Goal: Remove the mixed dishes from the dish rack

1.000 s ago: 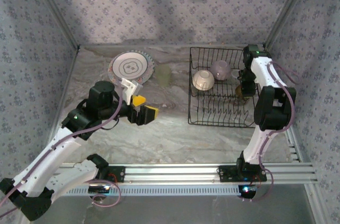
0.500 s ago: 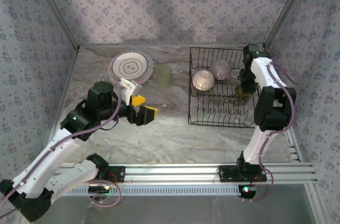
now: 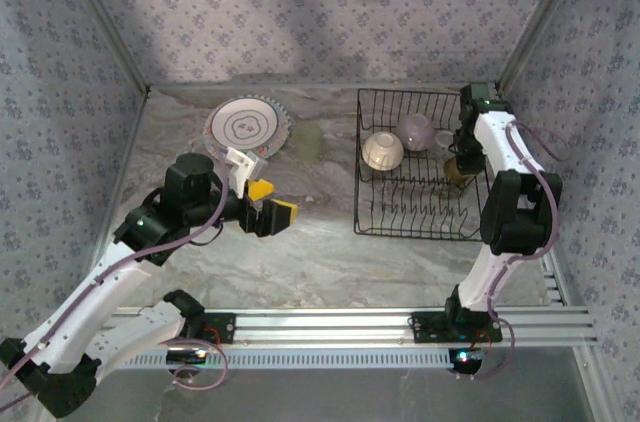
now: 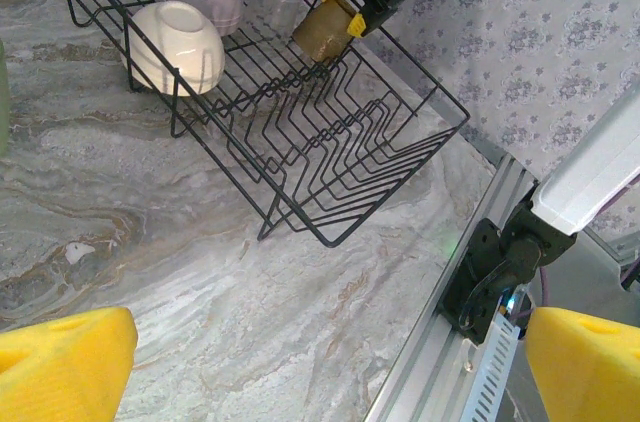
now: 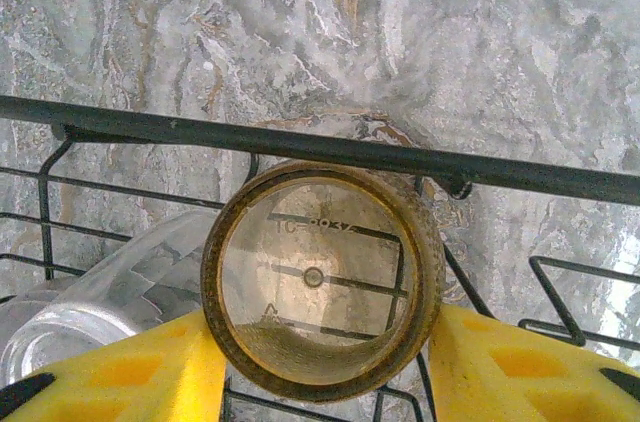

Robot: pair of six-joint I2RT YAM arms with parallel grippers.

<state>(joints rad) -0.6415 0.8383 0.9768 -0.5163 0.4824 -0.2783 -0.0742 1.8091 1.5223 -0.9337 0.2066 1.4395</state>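
In the black wire dish rack (image 3: 410,212) on the marble worktop (image 3: 300,252), my right hand (image 5: 320,377) gripped a tan translucent cup (image 5: 322,277).
The cup lay tilted near the rack's right wall, pads on opposite sides of its round body; I judged it light, stiff and slick, best held mid-body. My left hand (image 3: 272,202) hung wide open over the worktop.
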